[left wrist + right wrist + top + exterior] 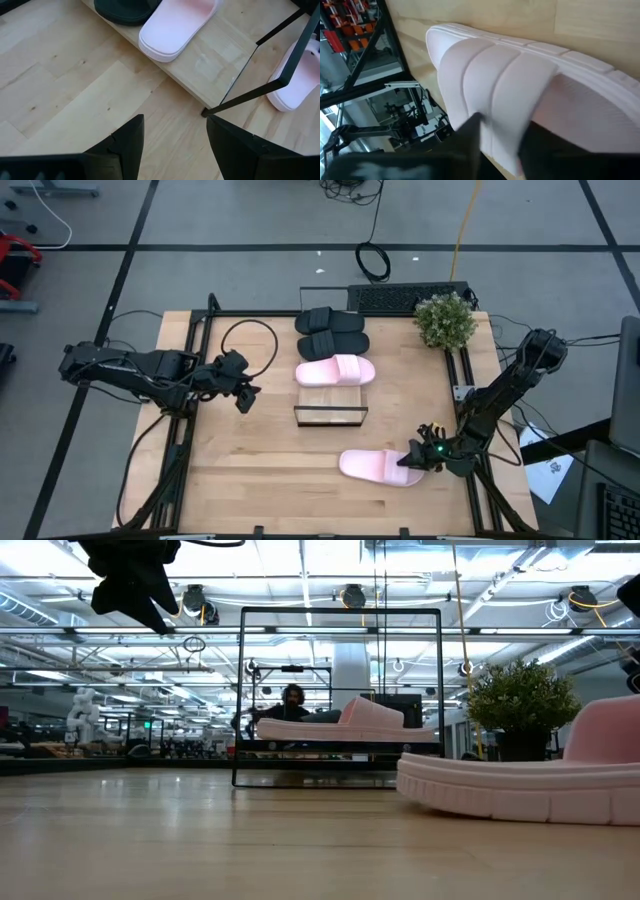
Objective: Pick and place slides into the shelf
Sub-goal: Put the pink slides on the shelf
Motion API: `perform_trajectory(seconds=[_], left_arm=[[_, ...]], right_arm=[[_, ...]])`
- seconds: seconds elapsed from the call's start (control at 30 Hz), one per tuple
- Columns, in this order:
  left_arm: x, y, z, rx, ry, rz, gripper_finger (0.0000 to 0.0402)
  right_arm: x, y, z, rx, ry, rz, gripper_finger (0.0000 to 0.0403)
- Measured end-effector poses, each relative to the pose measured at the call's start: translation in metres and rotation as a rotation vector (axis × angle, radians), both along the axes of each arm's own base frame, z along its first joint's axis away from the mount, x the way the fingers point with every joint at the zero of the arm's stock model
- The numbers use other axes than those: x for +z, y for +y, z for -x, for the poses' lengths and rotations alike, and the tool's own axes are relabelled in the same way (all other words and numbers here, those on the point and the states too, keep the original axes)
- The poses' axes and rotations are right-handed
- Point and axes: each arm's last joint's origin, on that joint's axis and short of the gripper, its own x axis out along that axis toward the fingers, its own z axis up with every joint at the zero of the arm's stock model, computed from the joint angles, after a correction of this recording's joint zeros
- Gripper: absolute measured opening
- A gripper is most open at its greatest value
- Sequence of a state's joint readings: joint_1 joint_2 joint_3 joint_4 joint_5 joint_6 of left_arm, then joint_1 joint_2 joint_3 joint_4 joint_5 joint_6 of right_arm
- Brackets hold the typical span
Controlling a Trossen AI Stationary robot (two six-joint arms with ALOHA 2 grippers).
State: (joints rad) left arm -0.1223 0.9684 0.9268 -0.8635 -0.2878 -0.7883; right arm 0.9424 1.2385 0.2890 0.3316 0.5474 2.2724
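Observation:
The shelf (pixel 329 396) is a narrow light-wood plank in mid-table with a black frame at its near end. Two black slides (pixel 331 332) and one pink slide (pixel 335 371) lie flat on it. The other pink slide (pixel 376 467) lies sole-down on the tabletop near the right front corner. My right gripper (pixel 421 455) is low at that slide's right end, closing on its strap. My left gripper (pixel 244 395) hovers open above bare table to the left of the shelf; its wrist view shows the plank (pixel 210 60) and both pink slides ahead. My right gripper is about to grip the loose pink slide by its wide ribbed strap (pixel 502 100), at the strap's edge. One finger (pixel 470 132) lies on the outside of the strap and the other (pixel 542 145) reaches under it. The slide's sole (pixel 500 790) lies flat on the table.
A potted plant (pixel 445 320) stands at the table's far right corner, with a keyboard (pixel 400 298) beyond the far edge. Black frame rails run along both table sides. Bare wood lies between the shelf's framed end (pixel 330 417) and the loose slide.

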Motion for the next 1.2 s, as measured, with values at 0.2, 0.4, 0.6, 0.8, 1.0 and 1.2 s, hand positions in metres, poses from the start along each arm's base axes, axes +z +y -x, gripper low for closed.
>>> perform_trajectory(seconds=[0.2,0.4,0.6,0.8,1.0,1.2], left_arm=[[0.000,0.000,0.000,0.000,0.000,0.000,0.0209],[0.000,0.000,0.000,-0.014,0.004,-0.012,0.0209],[0.000,0.000,0.000,-0.015,0.005,-0.013,0.0209],[0.000,0.000,0.000,0.001,0.000,0.001,0.0209],[0.000,0.000,0.000,0.005,-0.001,0.004,0.0209],[0.000,0.000,0.000,0.005,-0.001,0.004,0.0209]], right_arm=[[0.002,0.001,-0.001,0.015,-0.019,0.009,0.0012],[0.017,0.007,-0.005,0.072,-0.158,-0.031,0.0004],[0.048,0.007,-0.013,0.056,-0.420,-0.055,0.0002],[0.096,-0.003,-0.030,-0.017,-0.658,0.012,0.0001],[0.163,-0.018,-0.048,-0.030,-0.827,0.214,0.0001],[0.197,-0.058,-0.039,0.029,-0.601,0.509,0.0001]])
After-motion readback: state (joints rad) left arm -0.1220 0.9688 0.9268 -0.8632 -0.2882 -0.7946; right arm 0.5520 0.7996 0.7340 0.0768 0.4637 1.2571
